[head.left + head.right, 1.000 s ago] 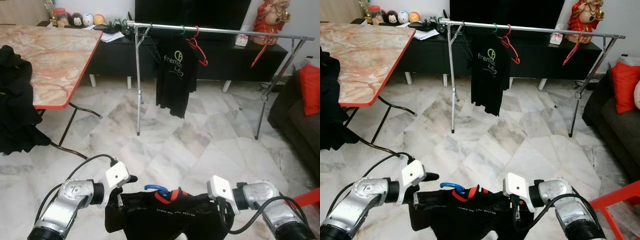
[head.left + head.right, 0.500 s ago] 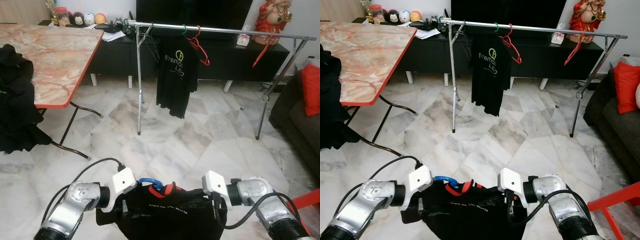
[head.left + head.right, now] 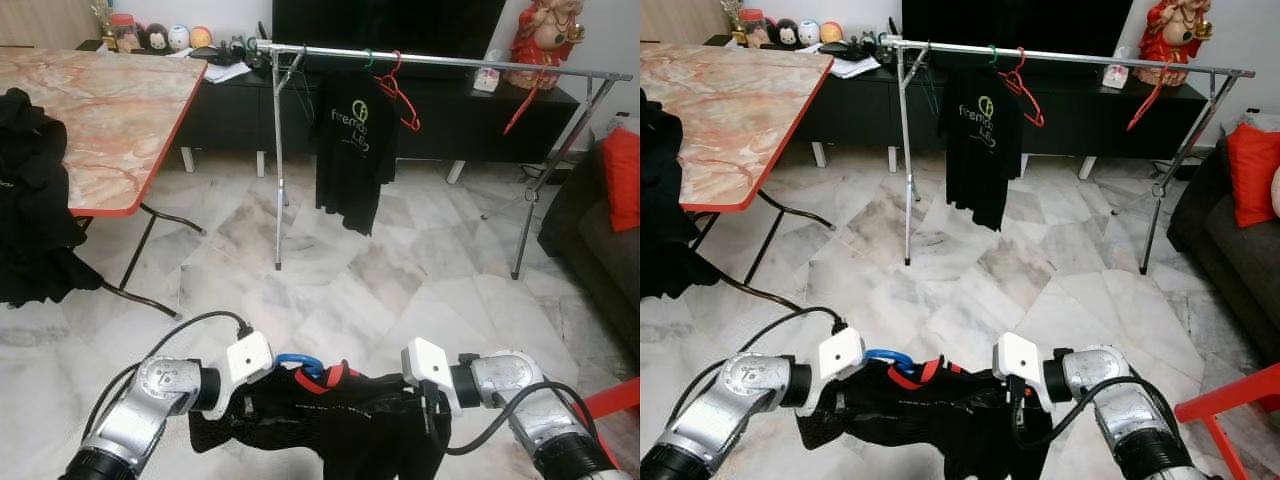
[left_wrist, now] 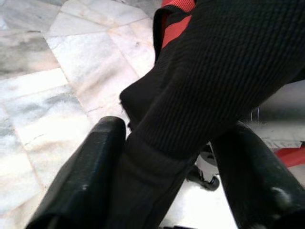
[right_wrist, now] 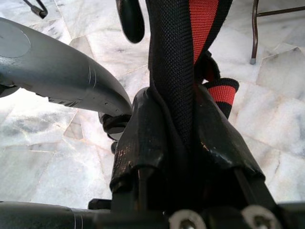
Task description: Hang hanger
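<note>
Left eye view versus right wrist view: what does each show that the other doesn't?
Left eye: the rack with a hung shirt, the table, a blue hook and the left tool. Right wrist: the right tool shut on black fabric with red trim. Both: that garment, the marble floor.

- Left arm (image 3: 150, 395): silver cylindrical shell, white wrist block, looping black cable.
- Right arm (image 3: 515, 385): same silver finish, black cable.
- Right gripper (image 5: 183, 143): glossy black fingers; apparently two screw heads at the base.
</note>
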{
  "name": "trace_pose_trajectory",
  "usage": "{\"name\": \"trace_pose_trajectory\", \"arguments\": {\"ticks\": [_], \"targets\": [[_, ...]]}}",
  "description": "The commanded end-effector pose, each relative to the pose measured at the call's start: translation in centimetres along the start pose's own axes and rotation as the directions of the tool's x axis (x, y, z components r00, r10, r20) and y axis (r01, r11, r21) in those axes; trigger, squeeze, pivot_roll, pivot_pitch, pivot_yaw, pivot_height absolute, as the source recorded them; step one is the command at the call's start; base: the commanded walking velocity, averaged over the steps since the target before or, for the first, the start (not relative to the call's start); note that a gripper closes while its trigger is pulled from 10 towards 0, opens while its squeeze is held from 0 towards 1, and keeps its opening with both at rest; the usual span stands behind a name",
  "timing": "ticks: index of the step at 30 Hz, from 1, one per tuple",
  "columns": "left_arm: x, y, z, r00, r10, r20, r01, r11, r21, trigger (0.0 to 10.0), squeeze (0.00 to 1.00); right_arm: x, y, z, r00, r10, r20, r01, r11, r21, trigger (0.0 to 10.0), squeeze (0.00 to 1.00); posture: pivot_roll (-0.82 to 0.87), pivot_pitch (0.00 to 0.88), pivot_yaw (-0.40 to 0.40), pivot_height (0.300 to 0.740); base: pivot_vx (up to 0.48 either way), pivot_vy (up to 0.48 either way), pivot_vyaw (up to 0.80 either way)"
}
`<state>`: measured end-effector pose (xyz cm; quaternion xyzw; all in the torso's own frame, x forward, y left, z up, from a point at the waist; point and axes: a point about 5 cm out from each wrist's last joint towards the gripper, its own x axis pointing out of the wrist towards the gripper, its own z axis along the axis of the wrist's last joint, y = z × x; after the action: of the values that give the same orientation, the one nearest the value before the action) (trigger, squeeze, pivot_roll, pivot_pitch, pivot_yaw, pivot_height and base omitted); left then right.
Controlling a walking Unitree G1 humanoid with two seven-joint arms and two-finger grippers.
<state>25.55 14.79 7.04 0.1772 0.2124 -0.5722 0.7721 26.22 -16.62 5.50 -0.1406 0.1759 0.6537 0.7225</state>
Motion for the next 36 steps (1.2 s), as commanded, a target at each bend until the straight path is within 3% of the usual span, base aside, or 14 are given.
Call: {"name": "trace_pose_trajectory", "arguments": {"ticks": [1,15,34,35,36], "targets": [[-0.1,-0.1,0.4,1.0,-0.026,-0.012,0.027,0.999,0.033,0.0,0.0,-0.7,-0.7,0.7,1.0,-0.028,0.014,0.028,0.999,-0.027,10.0,0.0,-0.01,0.0,-0.089,0.74,0.0,0.0,0.0],[0.3,-0.3,1.3,0.997,-0.066,0.027,0.065,0.997,0.044,0.0,0.0,-0.4,-0.8,0.9,1.0,-0.018,0.019,0.019,0.999,-0.032,10.0,0.0,0.0,0.0,-0.095,0.74,0.0,0.0,0.0],[0.3,-0.7,1.6,0.994,-0.105,0.012,0.104,0.991,0.09,0.0,0.0,0.5,-0.8,1.4,0.999,0.001,0.032,0.001,0.998,-0.06,10.0,0.0,0.0,0.0,-0.087,0.74,0.0,0.0,0.0],[0.4,-0.7,1.5,0.994,-0.113,0.001,0.113,0.989,0.097,0.0,0.0,0.5,-0.8,1.4,1.0,0.001,0.031,0.0,0.998,-0.059,10.0,0.17,0.0,0.0,-0.087,0.74,0.0,0.0,0.0],[0.4,-0.8,1.5,0.993,-0.116,-0.002,0.115,0.988,0.099,0.0,0.0,0.5,-0.8,1.4,1.0,0.002,0.031,0.0,0.998,-0.058,10.0,0.17,0.0,0.0,-0.087,0.74,0.0,0.0,0.0]]}}
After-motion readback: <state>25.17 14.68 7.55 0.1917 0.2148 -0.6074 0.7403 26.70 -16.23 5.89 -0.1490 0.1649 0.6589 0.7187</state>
